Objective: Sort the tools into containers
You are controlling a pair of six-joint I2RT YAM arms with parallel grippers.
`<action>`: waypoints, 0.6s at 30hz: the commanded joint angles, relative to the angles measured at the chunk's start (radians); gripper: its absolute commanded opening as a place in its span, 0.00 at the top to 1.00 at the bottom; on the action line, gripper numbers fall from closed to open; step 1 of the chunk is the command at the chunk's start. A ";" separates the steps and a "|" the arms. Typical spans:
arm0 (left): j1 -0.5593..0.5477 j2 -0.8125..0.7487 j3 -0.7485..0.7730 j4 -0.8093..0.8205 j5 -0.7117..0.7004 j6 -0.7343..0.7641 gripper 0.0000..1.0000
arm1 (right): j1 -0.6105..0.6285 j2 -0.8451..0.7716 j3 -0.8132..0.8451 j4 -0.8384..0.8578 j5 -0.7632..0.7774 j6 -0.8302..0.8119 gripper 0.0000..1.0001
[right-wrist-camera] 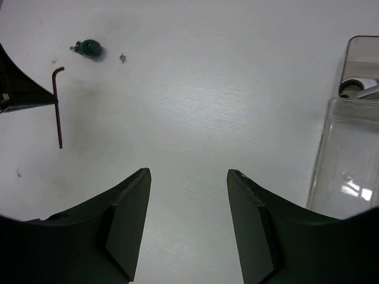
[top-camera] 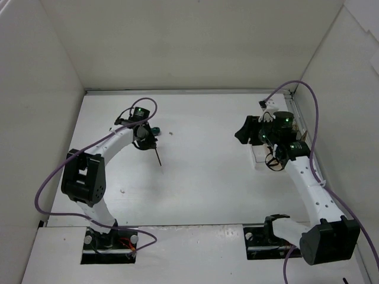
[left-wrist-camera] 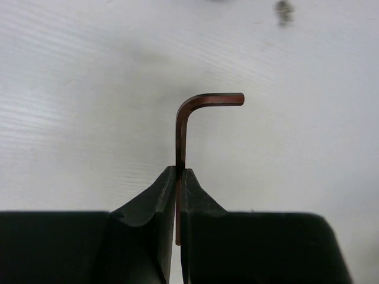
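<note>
hex key (left-wrist-camera: 180,139) pinched in left gripper (left-wrist-camera: 179,195)

No text, label, brand, number or sign can be read in any view; the hex key (left-wrist-camera: 180,136), the clear bins (right-wrist-camera: 346,157) and the surface (right-wrist-camera: 207,89) look unmarked.
</note>
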 commanded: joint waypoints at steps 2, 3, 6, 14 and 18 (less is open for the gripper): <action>-0.041 -0.124 -0.007 0.178 0.105 0.099 1.00 | 0.077 0.055 0.083 0.055 -0.066 0.046 0.49; -0.041 -0.135 -0.013 0.195 0.127 0.106 1.00 | 0.090 0.062 0.093 0.067 -0.070 0.049 0.48; -0.084 -0.176 -0.034 0.274 0.215 0.140 1.00 | 0.144 0.089 0.123 0.099 -0.075 0.081 0.48; -0.192 -0.250 -0.039 0.412 0.320 0.140 1.00 | 0.244 0.143 0.149 0.229 -0.046 0.184 0.45; -0.244 -0.262 -0.019 0.429 0.332 0.131 1.00 | 0.285 0.178 0.156 0.251 -0.032 0.211 0.44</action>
